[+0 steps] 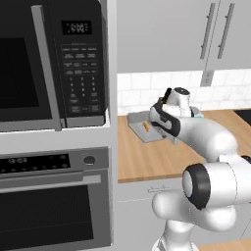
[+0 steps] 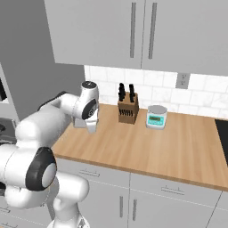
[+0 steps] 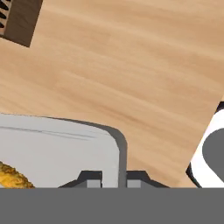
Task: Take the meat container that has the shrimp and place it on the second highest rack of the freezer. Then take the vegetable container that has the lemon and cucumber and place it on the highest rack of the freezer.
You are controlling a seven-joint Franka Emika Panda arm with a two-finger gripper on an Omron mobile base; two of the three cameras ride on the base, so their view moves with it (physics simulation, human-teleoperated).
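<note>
The two finger tips rise at the bottom centre of the hand view, one on each side of the meat container's rim wall, so the gripper straddles that rim; whether it is clamped on it cannot be told. The shrimp lies in the tray at the lower left of that frame.

In the left base view the meat container sits on the wooden counter at mid-frame, partly behind the arm. A black microwave fills the upper left, with a black oven below it.

In the right base view a knife block and a small round scale stand near the white tiled wall, under grey cabinets.
</note>
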